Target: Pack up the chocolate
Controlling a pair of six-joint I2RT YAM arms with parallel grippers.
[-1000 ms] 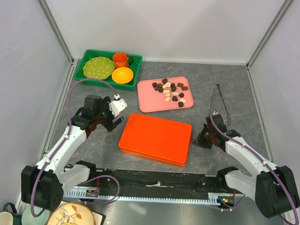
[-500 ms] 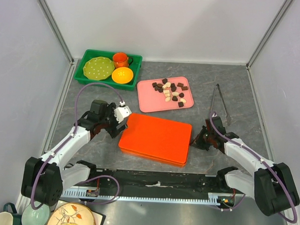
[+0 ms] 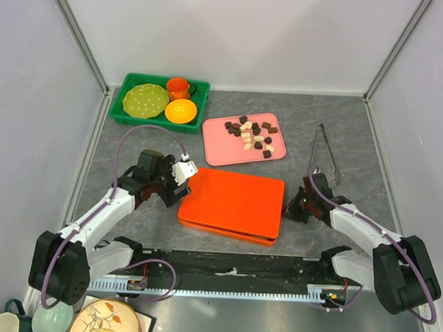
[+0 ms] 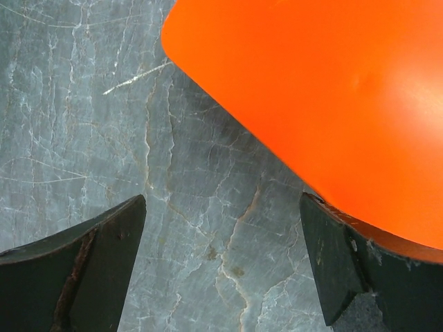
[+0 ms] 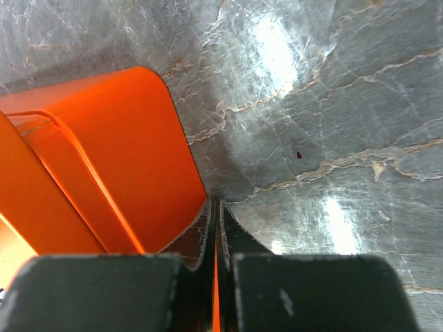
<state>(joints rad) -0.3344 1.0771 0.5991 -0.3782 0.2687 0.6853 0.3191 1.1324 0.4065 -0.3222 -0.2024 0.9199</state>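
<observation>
Bright orange box [image 3: 231,205], pale pink tray [image 3: 218,152], dark brown, reddish-brown and cream chocolate [image 3: 250,135], grey marble-veined desk [image 3: 305,111]

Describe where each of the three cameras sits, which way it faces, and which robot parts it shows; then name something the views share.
Top view: above and behind the arm bases, looking down on the table; the left arm and right arm show, flanking the orange box.
Left wrist: on the left arm, facing down past the open left claw at the box's corner.
Right wrist: on the right arm, facing along the shut right claw to the box's edge.
Shared: the box appears in all three.
</observation>
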